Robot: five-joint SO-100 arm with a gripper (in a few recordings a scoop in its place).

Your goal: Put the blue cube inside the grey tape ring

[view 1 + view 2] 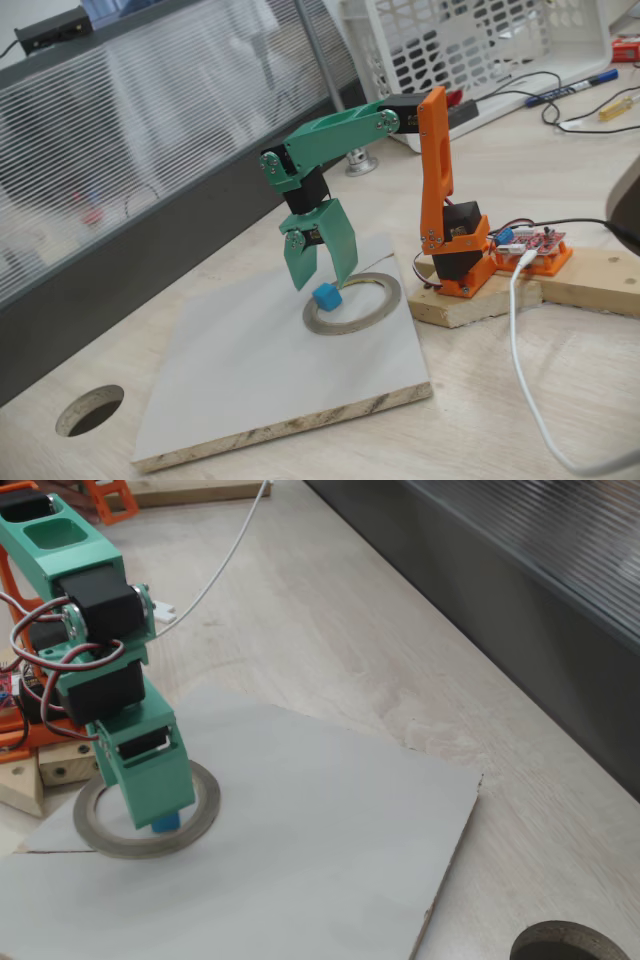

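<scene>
While I steer from afar, the green gripper [325, 278] hangs pointing down over the near rim of the grey tape ring [375, 283], its two jaws spread apart in a fairly wide V. The blue cube [326, 297] sits just under the fingertips, on the ring's left edge in this fixed view, and I judge it to be resting on or against the tape band rather than pinched; the jaws do not appear to press its sides, though the angle leaves this unsure. In the other fixed view the gripper [160, 815] hides most of the cube [166, 822], whose lower part peeks out inside the ring [205, 802]. The cube is small, bright cyan, matte and equal-sided, so no long axis matters. The ring lies flat on a white board [240, 380], thin and wide, with a yellowish inner edge. The ring's open centre lies towards the arm's base.
</scene>
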